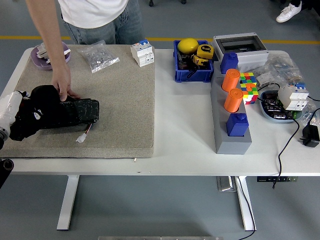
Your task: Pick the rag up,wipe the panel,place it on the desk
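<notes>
A black panel (75, 112) lies on the beige mat (120, 100) at the left, with a white plug and wires (83, 136) at its near edge. My left hand (39, 106) comes in from the left edge on a white forearm (9, 107). It is shut on a dark bunched rag (30, 117) and presses it on the panel's left end. A person's hand (64, 90) rests on the panel's far edge. My right hand is out of view.
The person stands at the far left. On the mat's far edge are a purple dish (40, 57), a bag of parts (99, 57) and a white breaker (142, 53). To the right stand a blue bin (192, 75), a grey block with orange cylinders (231, 115) and cables (290, 135).
</notes>
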You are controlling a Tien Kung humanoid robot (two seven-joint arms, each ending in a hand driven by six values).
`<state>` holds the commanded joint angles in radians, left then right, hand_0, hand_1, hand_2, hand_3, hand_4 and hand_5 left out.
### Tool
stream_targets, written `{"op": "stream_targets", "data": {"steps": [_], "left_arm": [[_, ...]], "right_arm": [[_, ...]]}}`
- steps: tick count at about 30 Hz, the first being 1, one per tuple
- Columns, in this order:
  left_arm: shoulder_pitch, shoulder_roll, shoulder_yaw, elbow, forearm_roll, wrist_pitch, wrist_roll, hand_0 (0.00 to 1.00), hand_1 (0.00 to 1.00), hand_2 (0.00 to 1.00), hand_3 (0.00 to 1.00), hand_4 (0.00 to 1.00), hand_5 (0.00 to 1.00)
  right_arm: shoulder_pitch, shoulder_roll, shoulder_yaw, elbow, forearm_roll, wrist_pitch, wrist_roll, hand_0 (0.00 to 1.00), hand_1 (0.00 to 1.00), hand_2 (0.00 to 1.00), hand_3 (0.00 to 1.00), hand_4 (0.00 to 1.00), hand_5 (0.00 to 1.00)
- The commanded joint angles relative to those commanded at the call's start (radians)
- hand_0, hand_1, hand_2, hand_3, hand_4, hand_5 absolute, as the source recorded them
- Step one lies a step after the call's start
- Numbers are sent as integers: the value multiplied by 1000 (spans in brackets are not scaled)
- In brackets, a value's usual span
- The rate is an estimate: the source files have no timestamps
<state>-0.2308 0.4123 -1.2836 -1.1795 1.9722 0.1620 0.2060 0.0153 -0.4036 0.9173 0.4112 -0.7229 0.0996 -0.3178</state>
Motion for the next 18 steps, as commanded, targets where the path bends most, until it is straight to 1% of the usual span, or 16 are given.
{"op": "stream_targets", "data": {"steps": [9, 13, 18], "left_arm": [[-28, -9, 73, -36, -10, 5, 16, 183, 105, 526, 444, 97, 2], [-46, -6, 125, -56, -21, 3, 29, 184, 105, 527, 444, 95, 2], [-65, -10, 179, -83, -23, -3, 42, 184, 105, 527, 444, 95, 2]], "right_arm": [[2, 0, 0, 0, 1, 1, 0, 728, 610, 720, 760, 998, 611], [5, -1, 0, 2, 0, 1, 0, 726, 607, 720, 759, 998, 610], [5, -1, 0, 2, 1, 2, -1, 726, 607, 720, 759, 998, 610]]}}
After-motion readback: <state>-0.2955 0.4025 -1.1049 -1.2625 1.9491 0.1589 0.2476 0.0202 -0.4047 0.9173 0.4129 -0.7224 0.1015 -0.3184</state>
